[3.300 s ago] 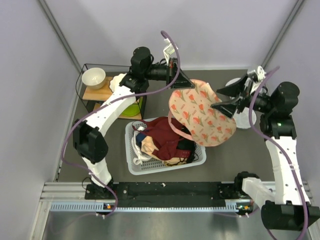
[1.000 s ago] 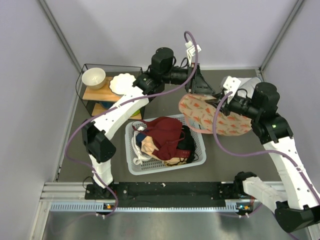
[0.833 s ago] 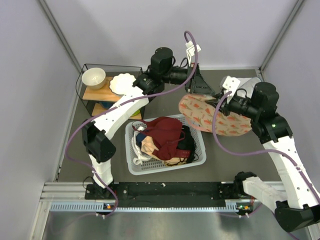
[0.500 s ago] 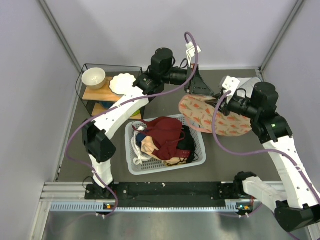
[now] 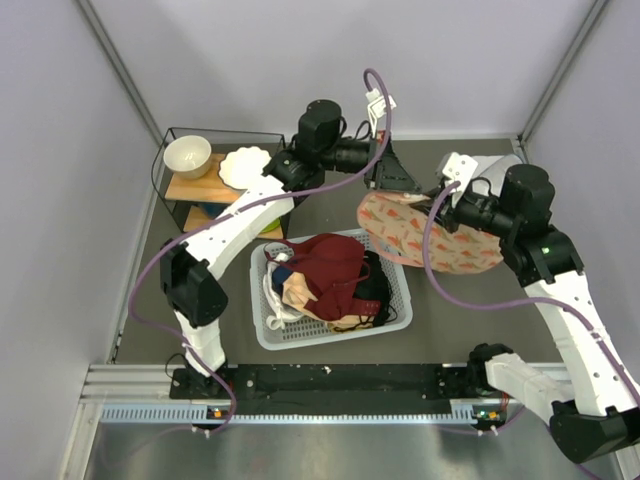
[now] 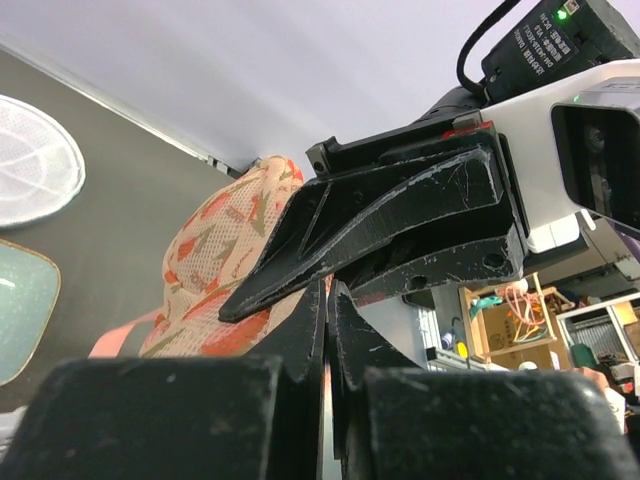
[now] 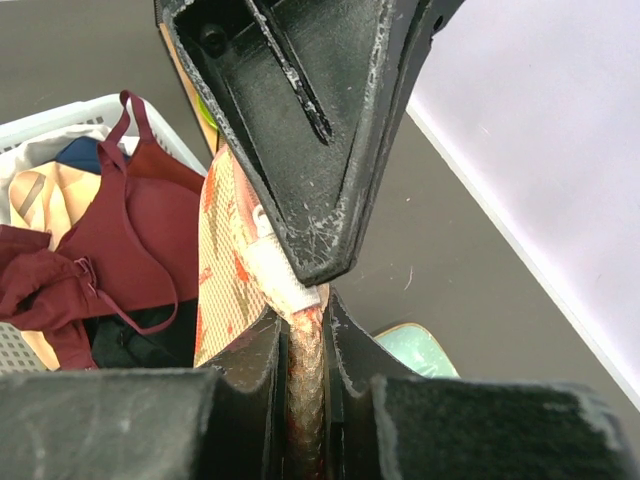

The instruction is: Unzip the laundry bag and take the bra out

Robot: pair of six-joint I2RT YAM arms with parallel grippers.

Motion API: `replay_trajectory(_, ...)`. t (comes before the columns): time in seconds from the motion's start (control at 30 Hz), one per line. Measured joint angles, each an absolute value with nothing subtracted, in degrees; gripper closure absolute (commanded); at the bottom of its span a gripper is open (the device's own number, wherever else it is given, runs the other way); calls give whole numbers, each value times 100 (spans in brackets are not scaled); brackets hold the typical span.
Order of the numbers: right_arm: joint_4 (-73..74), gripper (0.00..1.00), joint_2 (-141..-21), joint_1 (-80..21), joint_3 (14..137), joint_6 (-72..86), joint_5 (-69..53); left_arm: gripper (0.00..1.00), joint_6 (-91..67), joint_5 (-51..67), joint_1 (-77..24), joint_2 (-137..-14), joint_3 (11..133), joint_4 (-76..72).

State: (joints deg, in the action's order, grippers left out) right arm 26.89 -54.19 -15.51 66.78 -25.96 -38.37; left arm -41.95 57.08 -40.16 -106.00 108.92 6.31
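The laundry bag [image 5: 430, 240], peach-pink with red flowers, hangs between both arms beyond the basket. My right gripper [image 5: 437, 205] is shut on the bag's rolled edge [image 7: 305, 350], fabric filling its jaws. My left gripper [image 5: 398, 186] is shut, its tips meeting at a white zipper tab [image 7: 285, 280] on that same edge, just above the right gripper [image 7: 305, 312]. In the left wrist view the left gripper [image 6: 329, 288] shows closed jaws, with the right arm's fingers [image 6: 400, 210] and the bag [image 6: 230, 240] right behind. The bra is in the laundry bag.
A white basket [image 5: 395, 320] holds a maroon garment [image 5: 325, 265] and other clothes. A wire rack at the back left carries a bowl [image 5: 187, 155] and a plate [image 5: 243, 167]. A mint-green tray [image 7: 415, 345] and a white mesh disc [image 6: 25, 160] lie beyond the bag.
My left gripper has stayed shut and shifted right. The right gripper has closed on the bag's edge and moved down, and the bag has moved too.
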Motion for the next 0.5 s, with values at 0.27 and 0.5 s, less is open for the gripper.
replay_trajectory(0.27,2580,100,-5430,-1601,6497,-2429,-3365,100,-4392,5393,-3586,-9992,9926,193)
replay_trajectory(0.5,2296,100,-5192,-1597,6361,-1999,-2888,100,-4541,5105,-3135,-9644,9330,-25)
